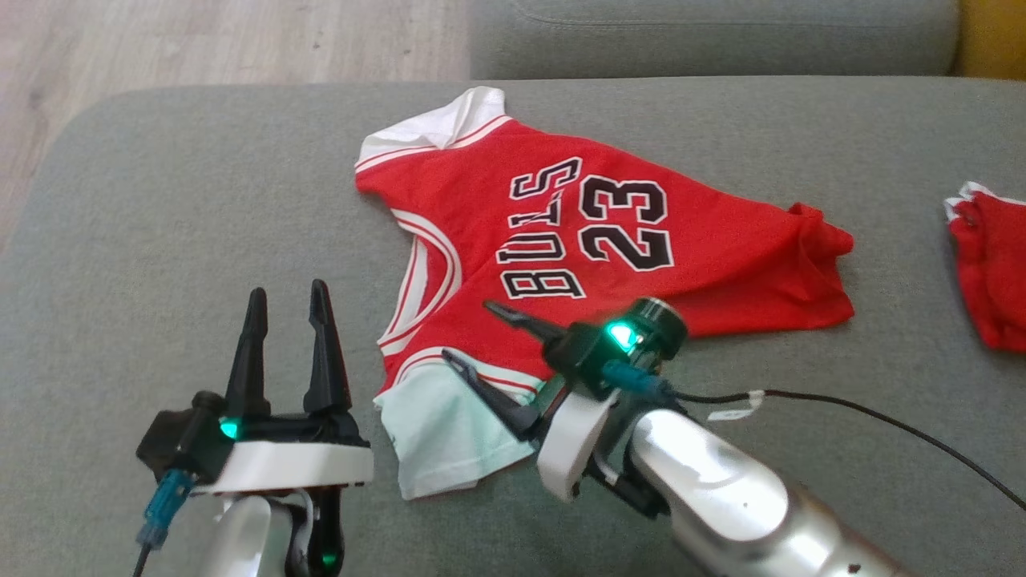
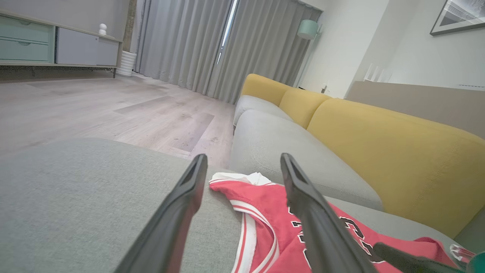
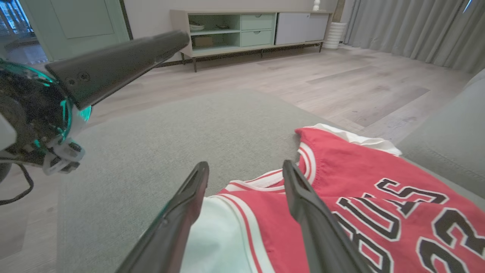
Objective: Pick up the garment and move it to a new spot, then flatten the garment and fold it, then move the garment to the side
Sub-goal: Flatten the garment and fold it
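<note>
Red jersey (image 1: 609,240): long axis left to right, collar leftward. Right gripper (image 1: 467,330) nearer, fingers spread over near sleeve (image 1: 433,437); left gripper (image 1: 287,290) spread, just beside

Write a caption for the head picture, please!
Red jersey lies on the grey sofa; left gripper and right gripper open.

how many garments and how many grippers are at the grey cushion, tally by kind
red garments: 2 (jersey, second red garment at the head view's right edge)
grippers: 2 (left gripper, right gripper)
total: 4
</note>
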`<state>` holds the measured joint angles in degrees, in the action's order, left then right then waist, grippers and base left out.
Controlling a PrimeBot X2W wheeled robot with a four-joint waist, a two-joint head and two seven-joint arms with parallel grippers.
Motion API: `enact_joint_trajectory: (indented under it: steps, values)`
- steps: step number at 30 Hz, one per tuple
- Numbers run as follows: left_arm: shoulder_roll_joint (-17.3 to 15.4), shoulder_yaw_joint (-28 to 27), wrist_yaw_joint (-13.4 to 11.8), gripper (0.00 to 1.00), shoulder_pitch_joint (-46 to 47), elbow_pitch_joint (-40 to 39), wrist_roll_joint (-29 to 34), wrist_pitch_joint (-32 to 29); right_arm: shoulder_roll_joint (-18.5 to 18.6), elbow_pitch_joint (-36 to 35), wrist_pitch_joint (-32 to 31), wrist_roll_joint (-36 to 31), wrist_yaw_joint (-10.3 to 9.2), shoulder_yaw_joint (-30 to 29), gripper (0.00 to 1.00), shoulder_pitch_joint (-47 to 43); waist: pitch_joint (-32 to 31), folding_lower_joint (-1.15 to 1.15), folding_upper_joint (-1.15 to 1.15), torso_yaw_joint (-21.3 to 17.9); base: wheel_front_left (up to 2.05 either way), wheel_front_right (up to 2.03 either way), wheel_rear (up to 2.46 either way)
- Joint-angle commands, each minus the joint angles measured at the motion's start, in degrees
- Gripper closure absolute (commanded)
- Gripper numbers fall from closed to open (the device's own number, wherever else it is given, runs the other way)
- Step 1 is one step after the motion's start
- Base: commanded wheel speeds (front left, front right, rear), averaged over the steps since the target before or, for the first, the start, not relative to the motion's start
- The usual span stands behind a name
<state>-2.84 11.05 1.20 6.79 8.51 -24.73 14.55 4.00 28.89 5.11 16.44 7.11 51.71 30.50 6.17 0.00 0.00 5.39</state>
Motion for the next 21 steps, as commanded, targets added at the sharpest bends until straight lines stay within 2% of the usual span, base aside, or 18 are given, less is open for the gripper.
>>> enact_joint_trajectory:
  steps: [1, 4, 6, 11, 14, 17, 21]
  values:
    - [0.0, -1.6, 0.2, 0.00, 1.6, -2.0, 0.2, 0.4, -1.1, -1.5, 1.1, -0.8, 0.37, -1.1, 0.00, 0.8, -0.2, 0.00, 0.00, -0.7, 0.00, 0.00, 0.00]
    - [0.0, -1.0, 0.2, 0.00, 1.5, -1.5, 0.2, 0.4, -1.1, -1.4, 2.7, -2.6, 0.37, -6.6, 0.00, -0.8, -0.6, 0.00, 0.00, -1.4, 0.00, 0.00, 0.00]
    - [0.0, -0.6, 0.2, 0.00, 1.3, -1.4, 0.1, 0.4, -0.6, -1.6, 4.0, -4.2, 0.37, -12.4, 0.00, -2.4, -0.8, 0.00, 0.00, -1.7, 0.00, 0.00, 0.00]
    - [0.0, 0.6, 0.6, 0.00, 0.6, -0.5, 0.2, 0.4, 0.9, -2.5, 6.9, -10.0, 0.37, -31.9, 0.00, -8.6, -1.3, 0.00, 0.00, -2.3, 0.00, 0.00, 0.00]
    - [0.0, 1.7, 0.7, 0.00, 0.1, 0.1, 0.1, 0.4, 0.2, -3.4, 7.7, -12.4, 0.37, -42.4, 0.00, -13.3, -1.3, 0.00, 0.00, -2.5, 0.00, 0.00, 0.00]
    - [0.0, 2.9, 0.8, 0.00, -0.5, 1.0, 0.3, 0.4, -0.6, -4.7, 8.2, -14.0, 0.37, -48.5, 0.00, -17.1, -1.2, 0.00, 0.00, -2.8, 0.00, 0.00, 0.00]
    - [0.0, 4.1, 1.2, 0.00, -0.9, 3.0, 0.8, 0.4, -1.1, -6.7, 8.8, -13.9, 0.37, -51.4, 0.00, -19.5, -0.9, 0.00, 0.00, -3.1, 0.00, 0.00, 0.00]
